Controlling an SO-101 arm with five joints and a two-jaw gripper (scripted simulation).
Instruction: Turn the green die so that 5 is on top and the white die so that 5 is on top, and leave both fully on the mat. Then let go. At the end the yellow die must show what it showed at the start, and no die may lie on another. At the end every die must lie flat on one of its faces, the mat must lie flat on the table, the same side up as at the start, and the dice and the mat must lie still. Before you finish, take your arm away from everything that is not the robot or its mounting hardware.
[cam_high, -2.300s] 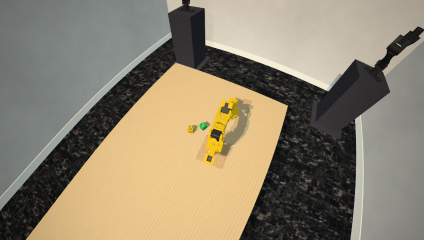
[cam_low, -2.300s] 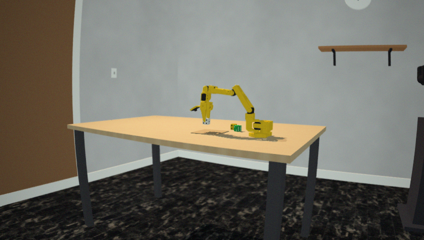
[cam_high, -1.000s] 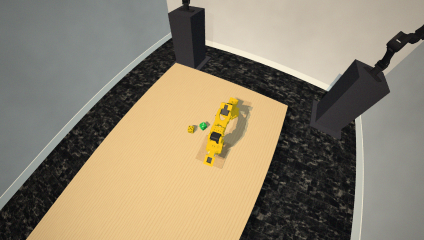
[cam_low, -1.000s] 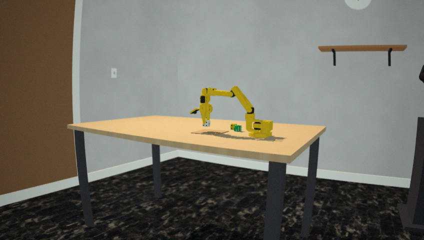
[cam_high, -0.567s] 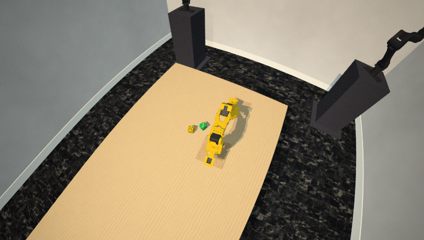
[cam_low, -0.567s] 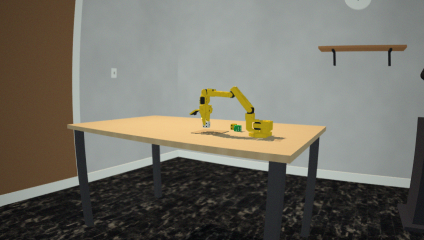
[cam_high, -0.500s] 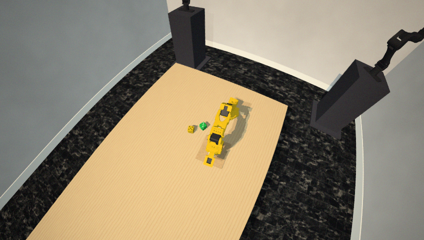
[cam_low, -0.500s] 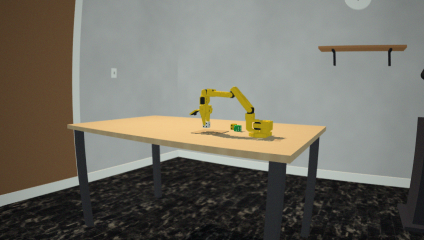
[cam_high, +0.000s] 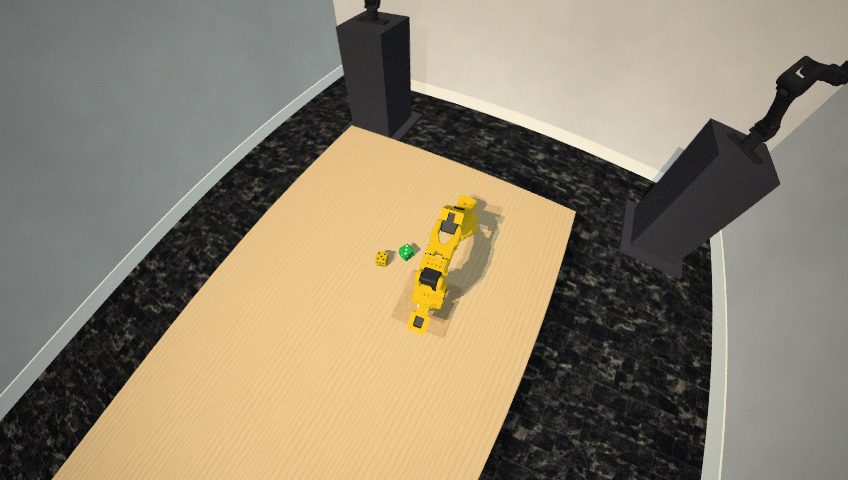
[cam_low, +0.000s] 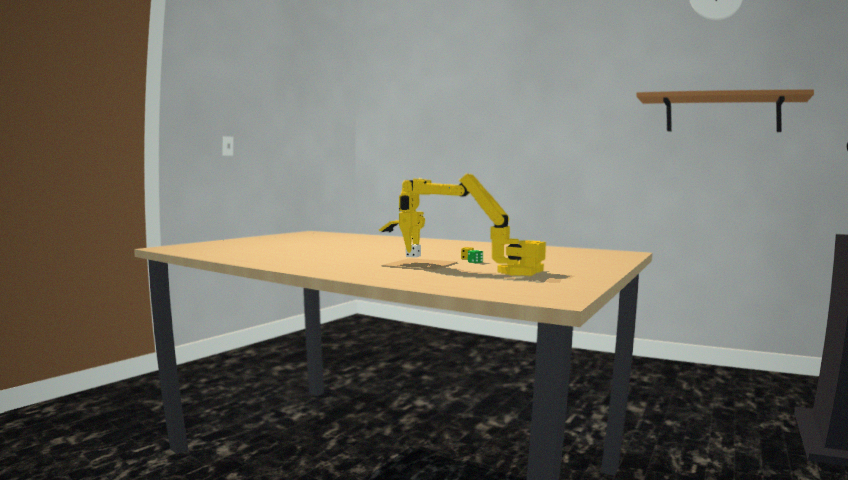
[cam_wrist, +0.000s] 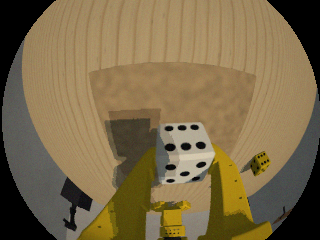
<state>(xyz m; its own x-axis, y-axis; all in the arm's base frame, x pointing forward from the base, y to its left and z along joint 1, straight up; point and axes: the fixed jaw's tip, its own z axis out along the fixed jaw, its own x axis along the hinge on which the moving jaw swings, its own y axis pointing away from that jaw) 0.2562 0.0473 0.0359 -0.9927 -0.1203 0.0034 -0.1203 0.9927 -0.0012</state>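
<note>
Across the room stands the wooden table (cam_high: 267, 356) (cam_low: 357, 267) (cam_wrist: 150, 30), largest item in my views. My yellow arm (cam_high: 436, 261) (cam_low: 487, 199) arches above it, reaching over the mat (cam_high: 401, 312) (cam_low: 443, 262) (cam_wrist: 200, 90), a thin brown square lying flat. At the arm's end, my gripper (cam_low: 411, 249) (cam_wrist: 185, 157) points downward, jaws clamped on the white die (cam_low: 413, 251) (cam_wrist: 185, 152). This die is raised above the mat, apart from it; the wrist view shows its six and five faces. The green die (cam_high: 406, 252) (cam_low: 475, 256) and yellow die (cam_high: 382, 258) (cam_low: 465, 253) (cam_wrist: 261, 163) rest on the table, off the mat, near each other.
</note>
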